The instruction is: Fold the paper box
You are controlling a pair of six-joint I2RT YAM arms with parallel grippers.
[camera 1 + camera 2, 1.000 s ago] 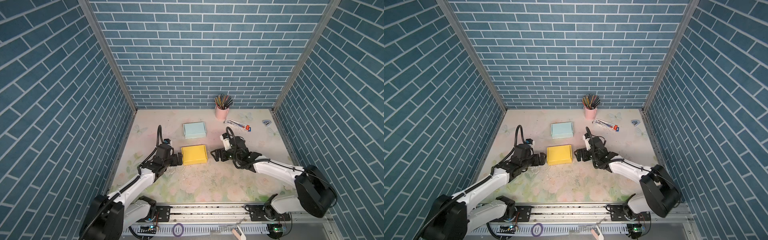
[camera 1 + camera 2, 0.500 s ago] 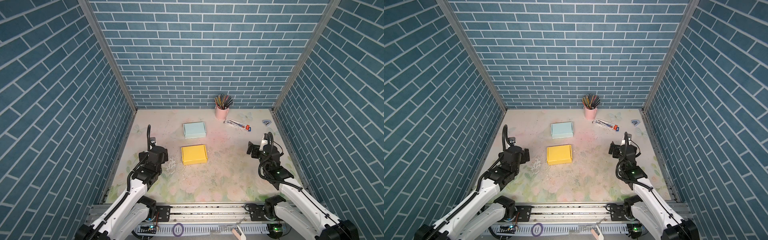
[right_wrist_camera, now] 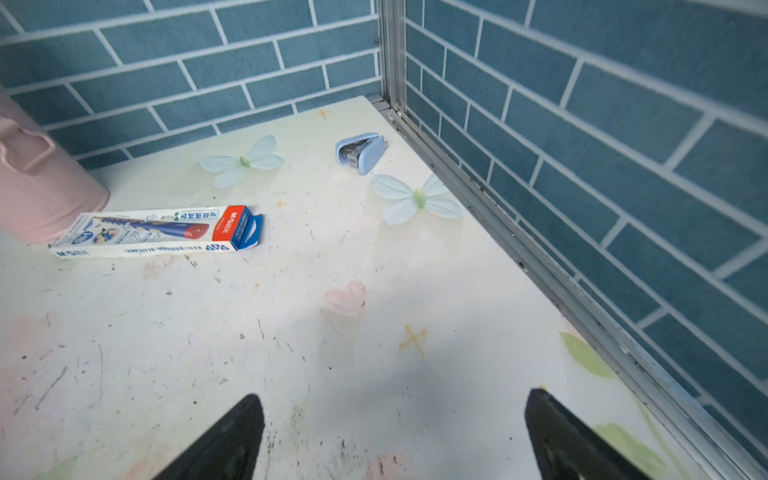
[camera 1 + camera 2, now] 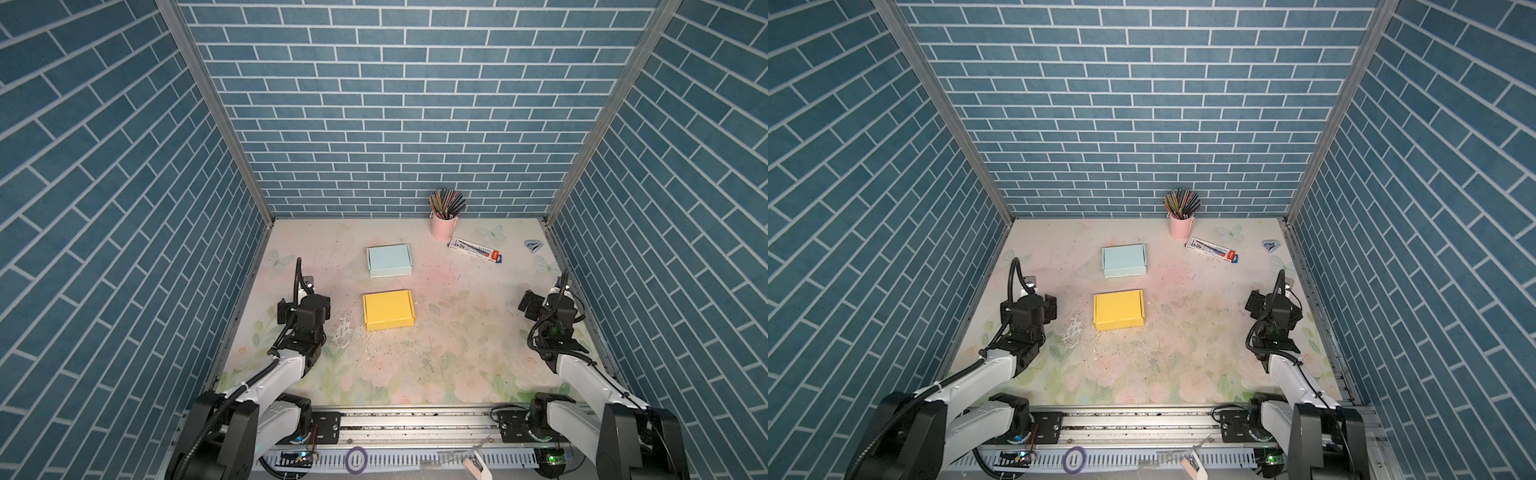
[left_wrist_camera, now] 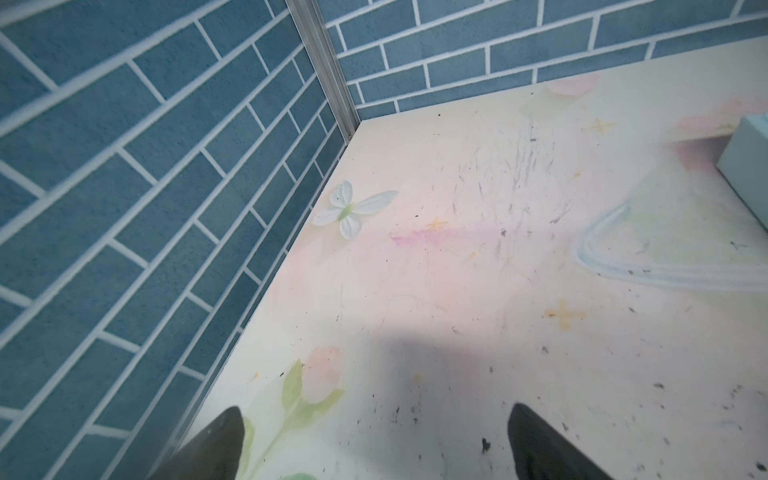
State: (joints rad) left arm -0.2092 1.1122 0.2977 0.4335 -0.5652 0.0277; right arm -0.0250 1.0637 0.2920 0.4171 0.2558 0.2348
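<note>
Top views both show the yellow paper box (image 4: 388,310) lying flat and closed near the middle of the surface (image 4: 457,353), a little toward its left edge. A light blue box (image 4: 389,260) sits just behind it toward the back edge, and the two are apart. We see the left gripper (image 4: 305,308) near the left edge and the right gripper (image 4: 547,306) near the right edge, both well apart from the yellow paper box. In the wrist views each pair of jaws stands wide with nothing between them.

We judge the folding done or nearly so, so the first risk is the lid. If its front tab is not fully tucked, the paper can spring up, and we cannot tell from here whether it is seated. If an arm goes back in low, wide jaws could catch a side of the yellow paper box and slide it, dent a corner, or shove it against the light blue box. On the right, a forward sweep could knock the pencil carton (image 3: 153,232), the stapler (image 3: 360,151) or the pink cup (image 3: 45,187) toward the back right corner.
</note>
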